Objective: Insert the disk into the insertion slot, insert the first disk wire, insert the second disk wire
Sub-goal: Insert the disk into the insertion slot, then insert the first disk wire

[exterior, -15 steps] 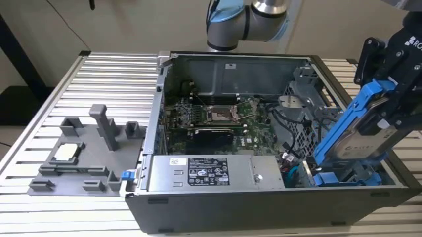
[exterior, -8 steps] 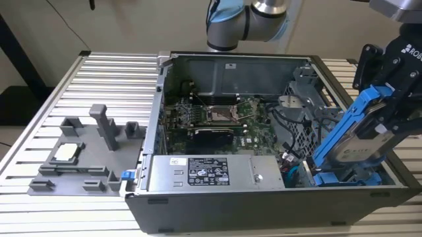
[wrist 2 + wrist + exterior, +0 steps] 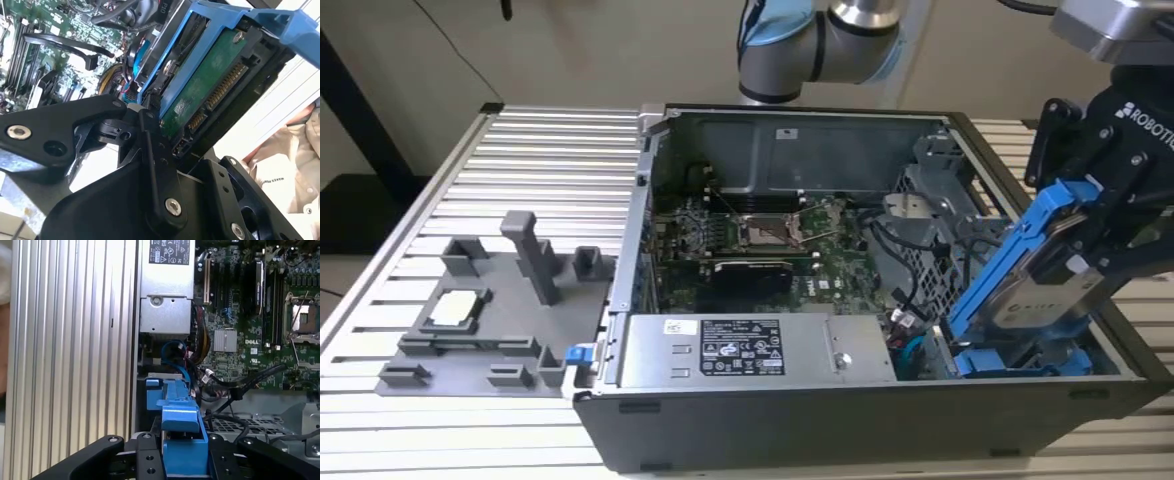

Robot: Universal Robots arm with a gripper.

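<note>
A: How much of the task is judged done?

B: None of the three steps is seen completed. The disk (image 3: 1043, 295) is held by the gripper (image 3: 1091, 250), whose fingers (image 3: 147, 460) are pinched on the blue carrier frame (image 3: 181, 440). It is carried tilted above the insertion slot (image 3: 1014, 362), at the exterior view's right end of the computer case (image 3: 854, 425). Its lower end is brought near the slot's blue rails, but whether they are touched cannot be told. It is not seated.

A: And the two wires?

B: Both are judged left to do. In the second wrist view the disk's connector edge (image 3: 225, 92) is shown bare, with nothing plugged in. A loose black cable (image 3: 65, 44) is seen lying over the motherboard (image 3: 75, 20).

A: What is given by one view and not by another?

B: The tilt and the place over the slot are read from the exterior view. The disk's green circuit-board underside is offered by the second wrist view, where one finger is laid along the frame's side. In the first wrist view the frame's blue end is seen clamped between two black fingers, with the power supply (image 3: 165, 310) beyond it.
</note>
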